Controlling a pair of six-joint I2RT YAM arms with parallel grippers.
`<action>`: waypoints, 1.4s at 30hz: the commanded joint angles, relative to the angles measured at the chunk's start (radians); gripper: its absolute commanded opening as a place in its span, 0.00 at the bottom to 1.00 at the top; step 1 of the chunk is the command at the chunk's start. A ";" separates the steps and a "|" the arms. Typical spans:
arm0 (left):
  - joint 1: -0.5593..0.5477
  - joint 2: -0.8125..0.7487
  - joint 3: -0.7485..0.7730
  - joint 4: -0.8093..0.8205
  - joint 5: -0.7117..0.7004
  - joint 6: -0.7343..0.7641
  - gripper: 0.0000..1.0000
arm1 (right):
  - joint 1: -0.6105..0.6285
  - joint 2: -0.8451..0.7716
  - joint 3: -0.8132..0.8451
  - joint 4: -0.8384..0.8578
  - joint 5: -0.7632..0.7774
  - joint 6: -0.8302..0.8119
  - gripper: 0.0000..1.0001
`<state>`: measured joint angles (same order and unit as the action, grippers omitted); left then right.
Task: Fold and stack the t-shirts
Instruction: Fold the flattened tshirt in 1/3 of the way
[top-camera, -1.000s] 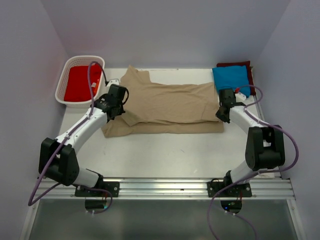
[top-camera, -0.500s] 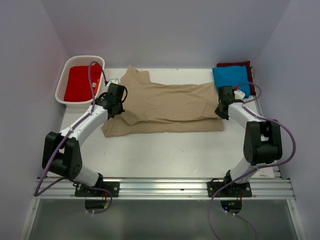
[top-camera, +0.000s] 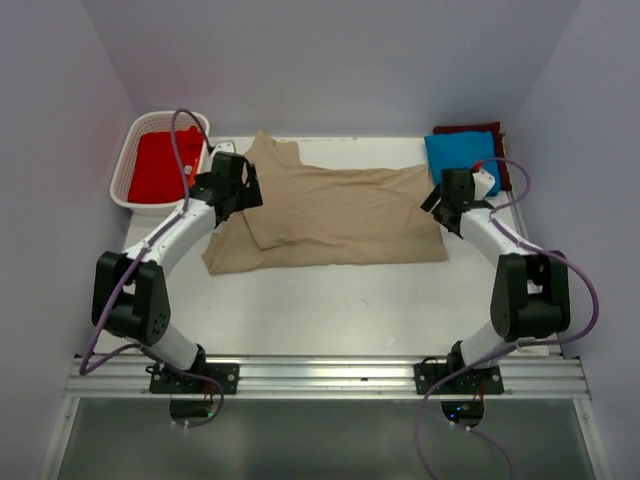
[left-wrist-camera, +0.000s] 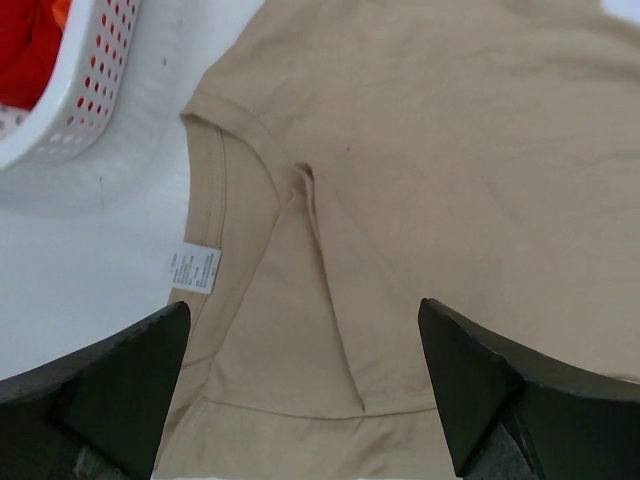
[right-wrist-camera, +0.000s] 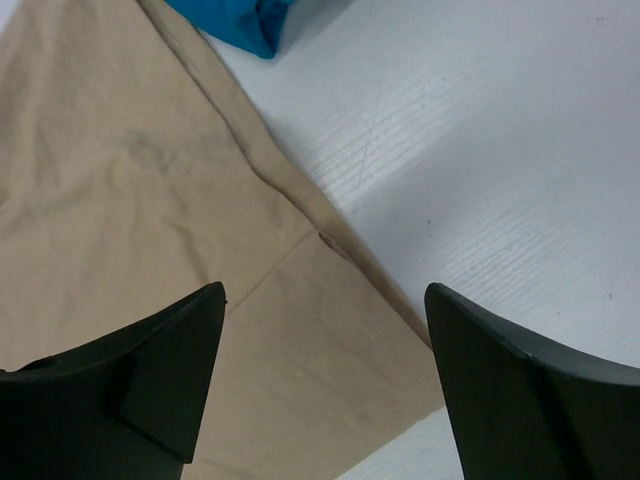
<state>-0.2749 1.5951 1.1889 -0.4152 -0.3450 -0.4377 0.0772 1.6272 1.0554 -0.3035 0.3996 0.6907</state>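
The tan t-shirt (top-camera: 340, 215) lies flat across the middle of the table, folded lengthwise, collar end to the left. My left gripper (top-camera: 238, 196) hovers open over that collar end; in the left wrist view its fingers (left-wrist-camera: 110, 390) stand wide apart over the neckline and white label (left-wrist-camera: 193, 271), holding nothing. My right gripper (top-camera: 442, 206) is open over the shirt's right hem corner (right-wrist-camera: 330, 370), also holding nothing. A folded bright blue t-shirt (top-camera: 460, 155) rests on a dark maroon one (top-camera: 470, 128) at the back right. A red t-shirt (top-camera: 155, 165) fills the basket.
The white lattice basket (top-camera: 128, 152) stands at the back left, close to my left gripper, and its wall (left-wrist-camera: 80, 90) shows in the left wrist view. Purple-grey walls close off the back and both sides. Bare white table (top-camera: 330, 310) lies in front of the tan shirt.
Both grippers were shut on the tan shirt's ends and have now opened and let go. Both have shifted slightly toward the back, and the shirt lies released on the table.
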 joint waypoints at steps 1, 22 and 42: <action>0.008 -0.144 -0.003 0.165 0.027 -0.012 1.00 | -0.005 -0.185 -0.066 0.147 -0.008 -0.039 0.88; 0.008 -0.264 -0.462 0.213 0.437 -0.254 0.22 | -0.002 -0.181 -0.195 0.033 -0.344 -0.111 0.00; 0.011 -0.115 -0.538 0.519 0.397 -0.374 0.33 | -0.001 -0.141 -0.219 0.075 -0.350 -0.157 0.00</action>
<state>-0.2703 1.4666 0.6601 0.0071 0.0814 -0.7937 0.0765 1.4849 0.8429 -0.2607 0.0597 0.5552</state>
